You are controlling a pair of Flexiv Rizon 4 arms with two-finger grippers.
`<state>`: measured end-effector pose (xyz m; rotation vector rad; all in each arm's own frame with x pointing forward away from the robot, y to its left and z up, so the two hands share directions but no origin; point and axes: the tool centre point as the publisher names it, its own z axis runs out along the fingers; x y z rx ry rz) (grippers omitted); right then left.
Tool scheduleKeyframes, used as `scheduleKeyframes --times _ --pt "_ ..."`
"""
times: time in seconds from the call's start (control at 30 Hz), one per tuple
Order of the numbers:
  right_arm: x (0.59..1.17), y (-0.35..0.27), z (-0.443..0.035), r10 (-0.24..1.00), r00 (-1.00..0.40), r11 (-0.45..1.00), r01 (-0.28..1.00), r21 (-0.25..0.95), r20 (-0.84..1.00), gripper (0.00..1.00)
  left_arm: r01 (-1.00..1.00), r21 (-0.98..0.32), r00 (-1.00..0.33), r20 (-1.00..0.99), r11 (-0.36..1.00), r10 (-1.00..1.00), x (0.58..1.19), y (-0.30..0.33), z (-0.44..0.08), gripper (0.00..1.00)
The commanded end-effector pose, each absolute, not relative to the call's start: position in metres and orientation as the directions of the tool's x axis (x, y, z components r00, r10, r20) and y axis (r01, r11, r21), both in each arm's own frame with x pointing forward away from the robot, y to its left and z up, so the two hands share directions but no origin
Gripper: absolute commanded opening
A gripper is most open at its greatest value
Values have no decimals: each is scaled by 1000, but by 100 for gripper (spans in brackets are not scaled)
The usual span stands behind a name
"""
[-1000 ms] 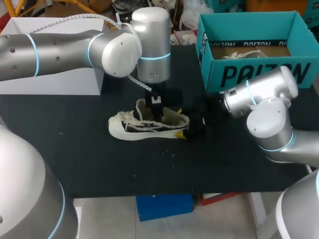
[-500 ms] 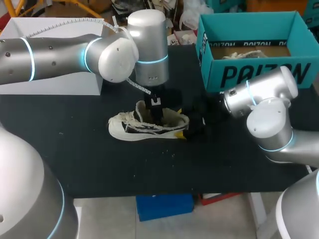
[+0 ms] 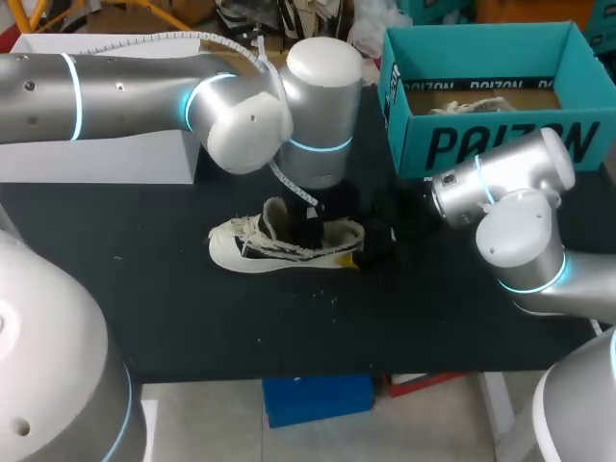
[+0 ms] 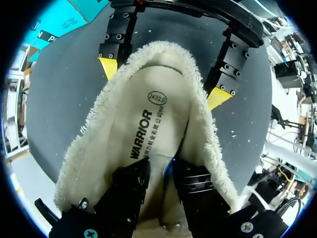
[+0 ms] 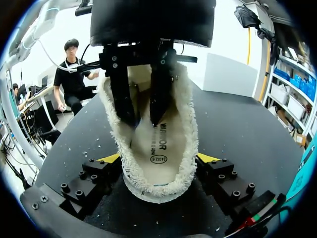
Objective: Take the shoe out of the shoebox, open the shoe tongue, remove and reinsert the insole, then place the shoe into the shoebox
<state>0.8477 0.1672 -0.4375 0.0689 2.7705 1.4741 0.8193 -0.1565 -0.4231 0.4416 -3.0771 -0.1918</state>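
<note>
Presumably the insole-removal step. The shoe (image 3: 252, 246) stands on the table (image 3: 144, 308), outside the shoebox (image 3: 481, 144). The right gripper (image 5: 159, 158) spans the heel wide, touching both sides. The left gripper (image 4: 167, 171) is deep inside over the insole (image 4: 148, 124); I cannot tell if it has hold. Next: pinch the insole, lift out.

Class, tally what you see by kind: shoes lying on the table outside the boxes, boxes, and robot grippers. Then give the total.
Shoe: 1
Boxes: 2 (shoebox, white box)
Grippers: 2 (left gripper, right gripper)
Total: 5
</note>
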Motion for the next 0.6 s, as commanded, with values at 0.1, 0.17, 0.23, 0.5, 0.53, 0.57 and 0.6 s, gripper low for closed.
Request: scheduleKeyframes --times 0.1,0.17,0.23,0.5,0.53,0.57,0.6 --pt "850 166 -440 42 -999 560 40 827 20 0 -318 158 -942 -160 935 -294 814 -142 -458 32" --pt "850 166 -440 42 -999 560 40 827 20 0 -323 172 -937 -194 931 -290 818 -138 -462 32" --pt "850 166 -440 42 -999 560 40 827 20 0 -328 181 -932 -224 927 -286 823 -135 -467 32" --pt "850 166 -440 42 -999 560 40 827 20 0 -308 170 -912 -334 936 -239 840 -126 -475 28" --pt "850 166 -440 42 -999 560 40 827 20 0 -303 162 -910 -343 939 -234 842 -125 -476 28" --pt "850 166 -440 42 -999 560 40 827 20 0 -299 152 -907 -352 942 -231 843 -125 -476 27" --pt "850 166 -440 42 -999 560 40 827 20 0 -294 146 -906 -359 945 -226 845 -124 -477 27"
